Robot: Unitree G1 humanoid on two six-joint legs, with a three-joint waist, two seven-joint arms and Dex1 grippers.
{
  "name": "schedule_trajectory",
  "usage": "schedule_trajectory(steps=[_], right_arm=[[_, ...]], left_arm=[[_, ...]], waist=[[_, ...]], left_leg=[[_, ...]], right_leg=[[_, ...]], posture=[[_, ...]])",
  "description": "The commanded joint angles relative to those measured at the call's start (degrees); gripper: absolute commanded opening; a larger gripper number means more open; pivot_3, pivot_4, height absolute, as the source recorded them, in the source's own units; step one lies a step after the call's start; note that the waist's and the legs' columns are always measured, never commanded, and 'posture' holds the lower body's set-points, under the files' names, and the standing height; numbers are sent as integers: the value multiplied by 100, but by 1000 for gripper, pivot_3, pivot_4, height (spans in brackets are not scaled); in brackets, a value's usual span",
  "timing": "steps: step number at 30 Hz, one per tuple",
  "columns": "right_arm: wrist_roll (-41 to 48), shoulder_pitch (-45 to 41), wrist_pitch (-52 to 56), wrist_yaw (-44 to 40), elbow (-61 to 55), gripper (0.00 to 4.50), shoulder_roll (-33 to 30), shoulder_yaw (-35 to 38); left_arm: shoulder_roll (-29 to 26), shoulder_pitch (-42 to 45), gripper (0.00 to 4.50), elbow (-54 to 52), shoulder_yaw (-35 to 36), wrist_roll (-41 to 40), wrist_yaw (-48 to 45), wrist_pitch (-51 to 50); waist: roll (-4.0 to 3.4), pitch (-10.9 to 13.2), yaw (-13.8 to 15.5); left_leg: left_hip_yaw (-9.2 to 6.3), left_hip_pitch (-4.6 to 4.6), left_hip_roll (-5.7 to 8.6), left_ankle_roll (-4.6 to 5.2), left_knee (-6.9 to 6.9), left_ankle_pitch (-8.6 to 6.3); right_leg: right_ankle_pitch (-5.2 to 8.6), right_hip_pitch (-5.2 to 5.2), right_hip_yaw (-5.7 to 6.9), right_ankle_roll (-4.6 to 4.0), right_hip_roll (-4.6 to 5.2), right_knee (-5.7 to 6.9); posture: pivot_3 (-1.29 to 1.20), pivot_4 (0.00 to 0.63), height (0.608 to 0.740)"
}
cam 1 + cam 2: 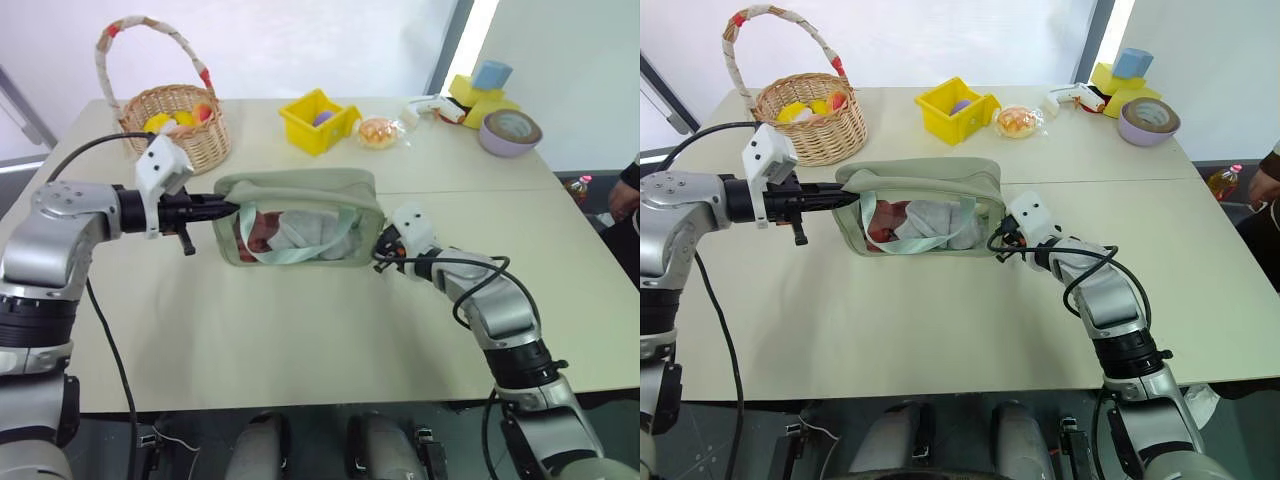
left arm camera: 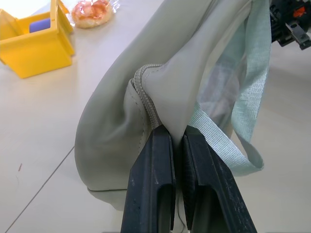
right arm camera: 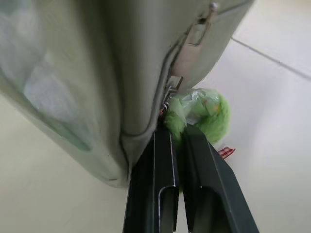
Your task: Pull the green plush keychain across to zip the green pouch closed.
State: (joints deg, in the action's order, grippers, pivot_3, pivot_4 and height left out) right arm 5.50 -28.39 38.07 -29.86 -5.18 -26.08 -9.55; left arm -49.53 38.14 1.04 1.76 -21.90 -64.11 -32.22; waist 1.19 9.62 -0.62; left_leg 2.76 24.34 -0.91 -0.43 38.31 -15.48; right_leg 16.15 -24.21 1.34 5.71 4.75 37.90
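Observation:
The green pouch (image 1: pixel 300 190) lies lifted at mid-table, its clear window facing me and a pale mint strap (image 1: pixel 300 252) hanging across it. My left gripper (image 1: pixel 232 208) is shut on the fabric at the pouch's left end, beside the zipper's end (image 2: pixel 143 92). At the pouch's right end my right gripper (image 1: pixel 383 250) is shut on the green plush keychain (image 3: pixel 209 114), which hangs from the zipper pull (image 3: pixel 187 51) at that corner. The zipper seam along the top looks closed from the head views.
A wicker basket (image 1: pixel 185 130) with toys stands at the back left. A yellow bin (image 1: pixel 318 122) and a wrapped bun (image 1: pixel 378 131) sit behind the pouch. Blocks (image 1: pixel 480 90) and a tape roll (image 1: pixel 510 132) are at the back right. A person's hand (image 1: pixel 625 195) shows at the right edge.

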Motion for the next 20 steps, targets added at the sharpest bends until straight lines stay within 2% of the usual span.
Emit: schedule_trajectory(steps=[1,2,5,8,11,12,14,17,20], right_arm=[[-93,-155,-237,-209,25,49,-254,62],[-36,-233,-241,-253,43,49,-301,168],[529,-727,76,-1009,-87,1113,-981,775],[939,-1166,262,-1703,-22,2704,-1656,1088],[1384,-1502,576,-2297,-90,4286,-2078,1212],[1602,-1633,787,-2575,-224,4447,-2256,1218],[2117,-1928,1311,-2932,-503,4447,-2424,1272],[2553,-2236,1763,-2951,-778,4447,-2333,1274],[2471,-2276,1740,-2711,-858,4447,-2231,1130]], left_arm=[[-42,-73,0,-154,20,-50,-35,-65],[-39,-69,0,-142,51,-68,-33,-59],[-151,54,1132,-7,268,-287,-126,-293],[-342,137,2661,111,407,-417,-268,-425],[-468,223,4214,205,524,-528,-328,-542],[-528,258,4404,219,590,-581,-331,-616],[-706,318,4404,229,669,-640,-367,-814],[-898,320,4404,269,821,-770,-496,-864],[-932,293,4404,304,901,-743,-413,-813]], waist=[[0,0,1],[0,0,3],[-4,5,7],[-3,8,-7],[0,6,-20],[-1,6,-30],[-4,8,-40],[-6,9,-49],[-4,8,-22]], left_leg=[[0,0,0,0,0,0],[0,0,-1,1,0,0],[1,3,-1,1,1,0],[1,6,-2,3,-1,-1],[0,4,-4,5,-5,-3],[2,3,-5,5,-5,-3],[5,2,-5,5,-5,-3],[6,3,-10,7,-6,-4],[5,4,-14,7,-5,-4]], right_leg=[[0,0,0,0,0,0],[0,0,0,0,0,0],[0,0,0,0,3,-2],[0,-4,0,0,0,-9],[0,-4,2,0,-11,-15],[0,-4,1,0,-12,-14],[0,-5,-1,0,-11,-13],[0,-12,-3,0,-10,-11],[0,-10,-3,0,-8,-11]], posture=[[0,150,739],[0,150,739],[0,150,739],[0,150,739],[0,150,739],[0,150,739],[0,150,739],[0,150,739],[0,150,739]])
